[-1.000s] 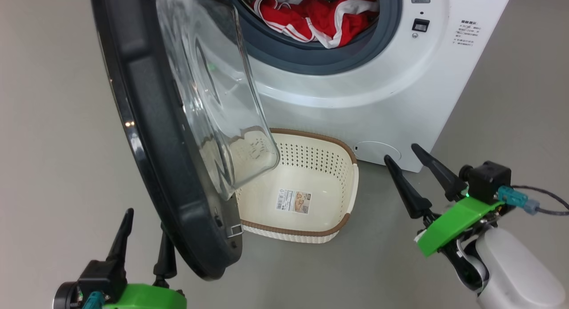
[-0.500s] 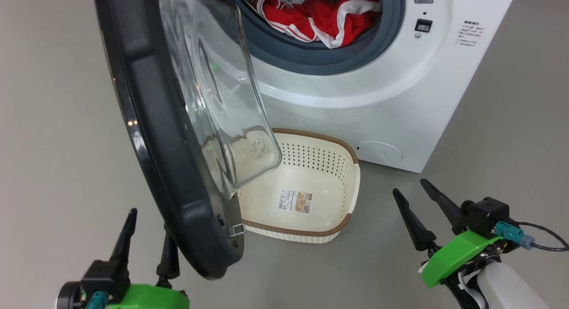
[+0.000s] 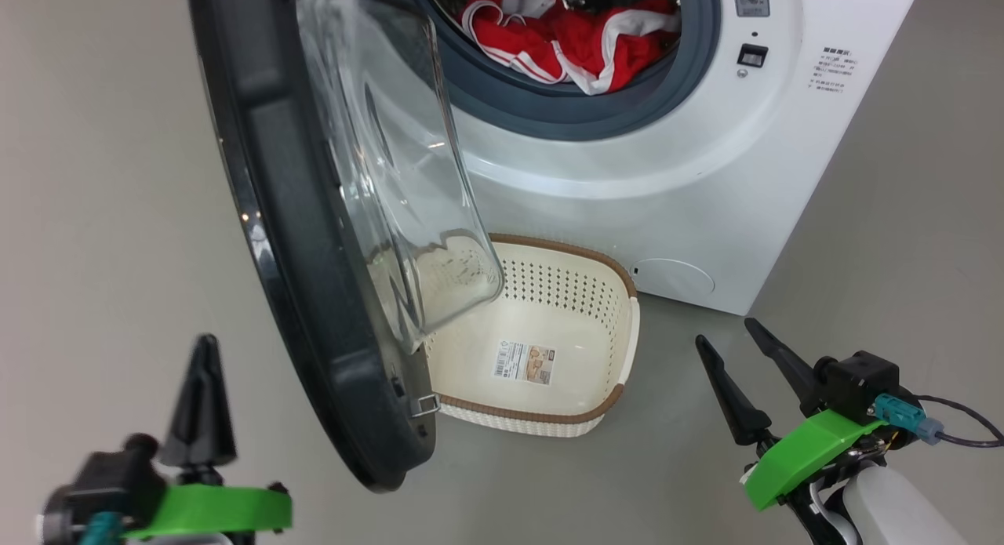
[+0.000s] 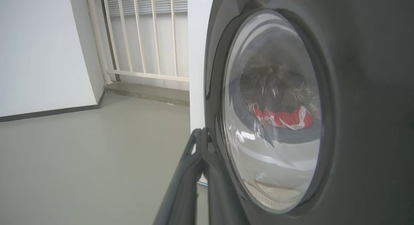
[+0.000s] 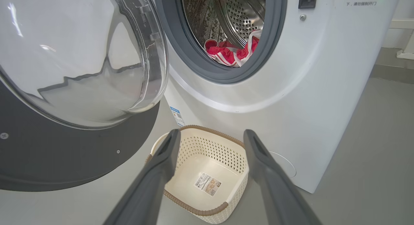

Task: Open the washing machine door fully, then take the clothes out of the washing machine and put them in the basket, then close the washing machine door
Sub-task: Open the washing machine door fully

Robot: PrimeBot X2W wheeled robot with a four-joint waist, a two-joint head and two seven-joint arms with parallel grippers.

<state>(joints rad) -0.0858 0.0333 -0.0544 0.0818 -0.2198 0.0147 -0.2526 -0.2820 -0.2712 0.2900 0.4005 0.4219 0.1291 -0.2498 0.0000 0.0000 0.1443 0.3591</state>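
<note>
Glossy black plastic, round and wide: rim of one washing machine door (image 3: 298, 239), standing open at the left, with one bulging clear glass window (image 3: 392, 176) at centre. One white, boxy washing machine (image 3: 667, 184); grey rubber ring (image 3: 549, 118) round the drum mouth, perforated steel drum (image 5: 239, 14) behind. Red clothes (image 3: 580, 39) with white stripes, one crumpled heap, lying inside the drum. One cream perforated plastic basket (image 3: 565, 294), brown woven-look rim, one paper label (image 3: 525, 362) on its bottom, standing on the grey floor (image 3: 118, 216) just before the machine. Two claws: left claw (image 3: 205, 357) pressed together on nothing, beside the door's outer face; right claw (image 3: 723, 331) spread, empty, right of the basket.
</note>
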